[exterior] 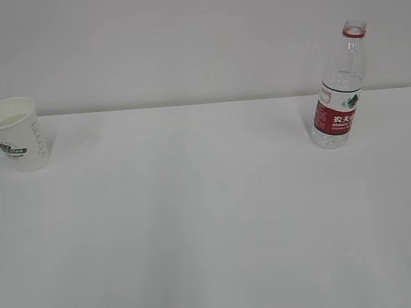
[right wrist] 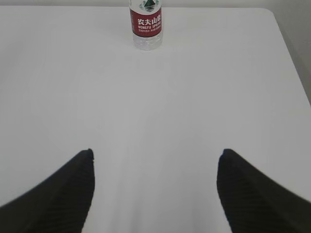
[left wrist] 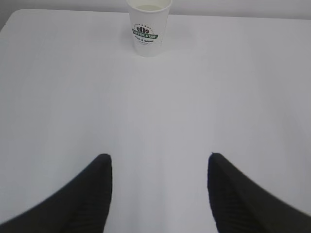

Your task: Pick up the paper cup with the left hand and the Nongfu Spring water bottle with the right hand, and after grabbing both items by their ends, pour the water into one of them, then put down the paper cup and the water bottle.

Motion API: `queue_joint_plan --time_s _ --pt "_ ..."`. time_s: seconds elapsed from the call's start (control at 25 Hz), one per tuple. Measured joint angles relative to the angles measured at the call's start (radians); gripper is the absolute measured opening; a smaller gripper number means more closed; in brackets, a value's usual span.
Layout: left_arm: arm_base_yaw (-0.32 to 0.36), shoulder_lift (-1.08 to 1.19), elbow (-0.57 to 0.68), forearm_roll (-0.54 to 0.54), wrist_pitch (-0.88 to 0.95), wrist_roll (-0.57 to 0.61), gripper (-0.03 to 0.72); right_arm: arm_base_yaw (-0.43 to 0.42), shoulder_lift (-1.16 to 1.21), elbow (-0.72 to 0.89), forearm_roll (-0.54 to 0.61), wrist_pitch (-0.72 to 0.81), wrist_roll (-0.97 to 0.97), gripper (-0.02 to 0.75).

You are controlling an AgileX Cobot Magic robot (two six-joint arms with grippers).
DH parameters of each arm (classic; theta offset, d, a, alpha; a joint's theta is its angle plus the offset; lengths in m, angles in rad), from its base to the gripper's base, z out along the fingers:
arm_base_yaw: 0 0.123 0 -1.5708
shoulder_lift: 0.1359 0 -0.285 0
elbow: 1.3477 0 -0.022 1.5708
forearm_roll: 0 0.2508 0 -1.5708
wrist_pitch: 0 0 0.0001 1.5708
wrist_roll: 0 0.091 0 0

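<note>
The paper cup (exterior: 15, 133) stands upright at the far left of the white table (exterior: 210, 217), with a dark green logo on its side. The left wrist view has the cup (left wrist: 148, 26) far ahead at the top edge. My left gripper (left wrist: 159, 158) is open, empty and well short of it. The Nongfu Spring water bottle (exterior: 340, 88) stands upright and uncapped at the right, red label facing me. It (right wrist: 146, 26) lies far ahead of my right gripper (right wrist: 155, 153), which is open and empty. Neither arm shows in the exterior view. Whether the bottle holds water I cannot tell.
Bare white tabletop stretches between the cup and the bottle. The table's rounded right corner (right wrist: 272, 12) and its right edge show in the right wrist view. A plain grey wall (exterior: 183, 36) rises behind the table.
</note>
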State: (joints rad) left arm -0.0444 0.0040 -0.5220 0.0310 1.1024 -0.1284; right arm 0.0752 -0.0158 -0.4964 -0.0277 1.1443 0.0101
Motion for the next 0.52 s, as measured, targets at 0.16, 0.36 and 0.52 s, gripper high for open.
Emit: queue_joint_plan --time_s 0.16,0.36,0.52 --pt "0.000 0.000 0.000 0.000 0.000 0.000 0.453 0.000 0.000 0.000 0.000 0.000 0.000 0.590" --pt "0.000 0.000 0.000 0.000 0.000 0.000 0.453 0.000 0.000 0.000 0.000 0.000 0.000 0.589" --pt "0.000 0.000 0.000 0.000 0.000 0.000 0.453 0.000 0.000 0.000 0.000 0.000 0.000 0.589"
